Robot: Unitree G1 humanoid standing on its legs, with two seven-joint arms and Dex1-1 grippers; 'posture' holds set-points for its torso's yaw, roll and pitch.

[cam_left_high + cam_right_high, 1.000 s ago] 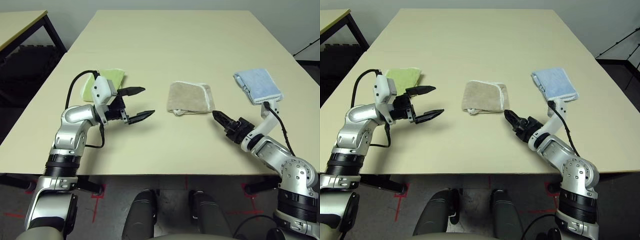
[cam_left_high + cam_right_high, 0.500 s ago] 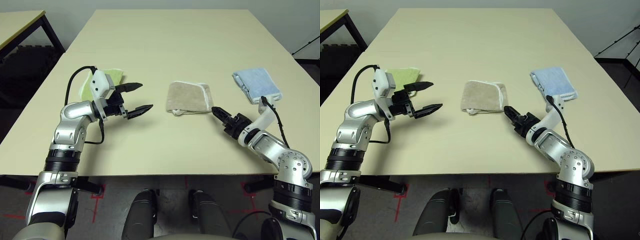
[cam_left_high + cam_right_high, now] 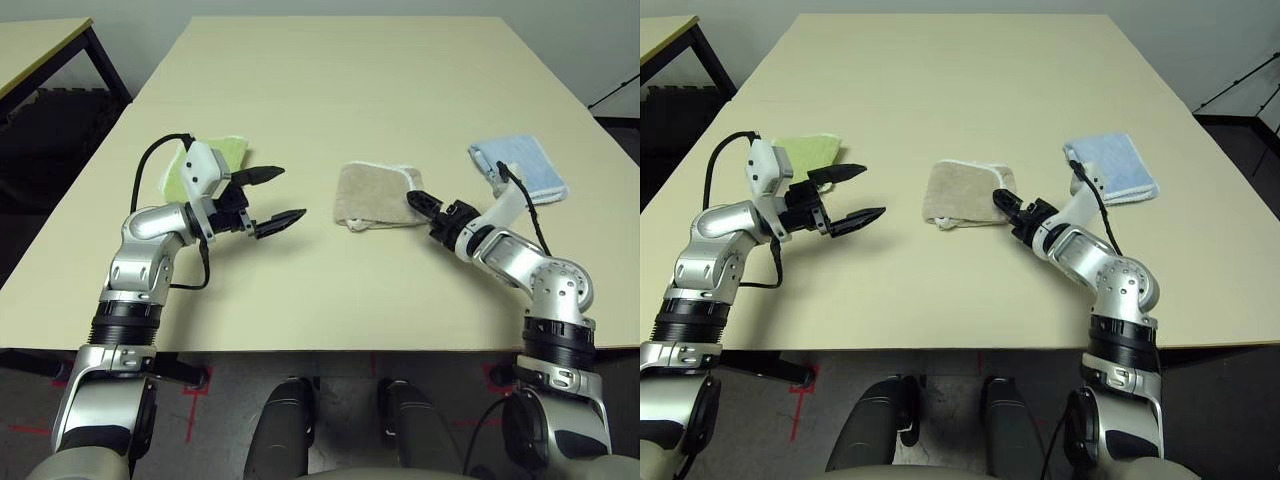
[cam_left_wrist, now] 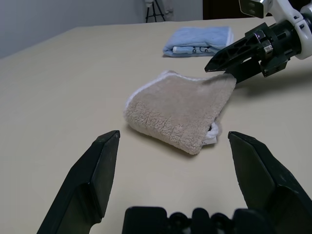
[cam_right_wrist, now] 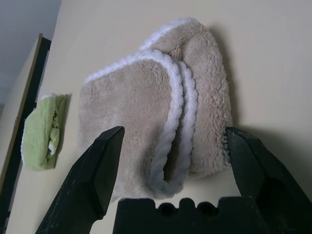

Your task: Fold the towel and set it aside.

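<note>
Towel (image 3: 378, 195) lies folded mid-bench, unmoved. Right tool (image 3: 420, 203) has advanced to its near right edge, fingers wide apart, empty. Left tool (image 3: 270, 197) hovers, wide open, empty.

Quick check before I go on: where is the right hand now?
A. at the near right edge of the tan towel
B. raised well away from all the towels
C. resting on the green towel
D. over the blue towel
A: the right hand, open, sits at the near right edge of the folded tan towel.
</note>
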